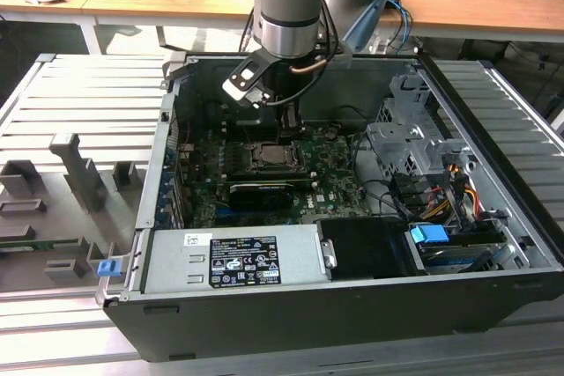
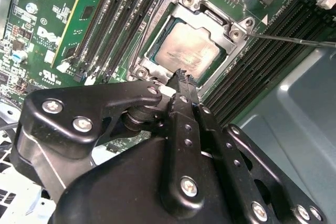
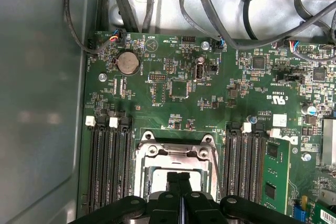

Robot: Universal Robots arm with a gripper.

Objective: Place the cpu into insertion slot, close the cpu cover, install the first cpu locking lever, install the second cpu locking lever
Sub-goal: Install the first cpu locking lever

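1. Hovering just above the insertion slot point(image 2: 155, 51), the hand point(image 2: 181, 76) has its fingers pressed together and pinches nothing.
2. The cpu point(image 2: 186, 51) sits inside the insertion slot, dull metal face up.
3. The cpu cover point(image 2: 212, 20) lies flat on the insertion slot, its window framing the chip.
4. A thin locking lever point(image 2: 294, 40) runs out from one corner of the insertion slot, across the memory slots point(image 2: 252, 64) beside it.
5. In the exterior view, the arm point(image 1: 286, 6) reaches down into the open computer case point(image 1: 352, 341), directly over the insertion slot.
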